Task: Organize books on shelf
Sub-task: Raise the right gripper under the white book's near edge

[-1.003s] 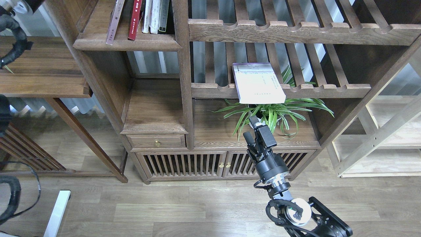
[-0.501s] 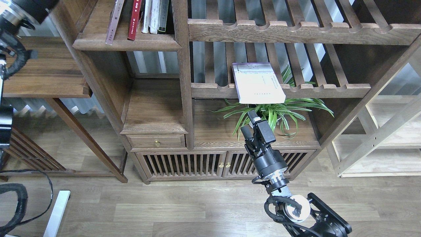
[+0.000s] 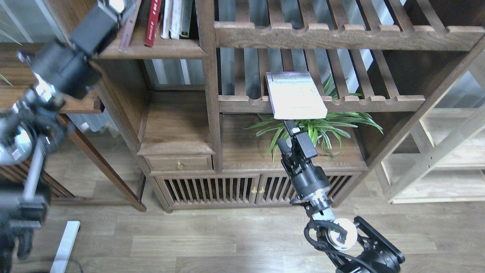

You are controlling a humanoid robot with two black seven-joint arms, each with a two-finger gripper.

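Walnut shelf (image 3: 163,48) holds upright books (image 3: 172,19); both arms' finger states unclear, plank floor (image 3: 189,235) below

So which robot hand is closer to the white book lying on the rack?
The right gripper is closer, just below the white book's front edge. The left gripper is far off at the upper shelf, by the standing books.

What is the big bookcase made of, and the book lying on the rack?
The bookcase looks like solid wood with a dark brown stain: grain lines show on its boards. The pale book lying on the slatted rack seems a paper paperback; its matte cover shows small print and a purple strip along one edge.
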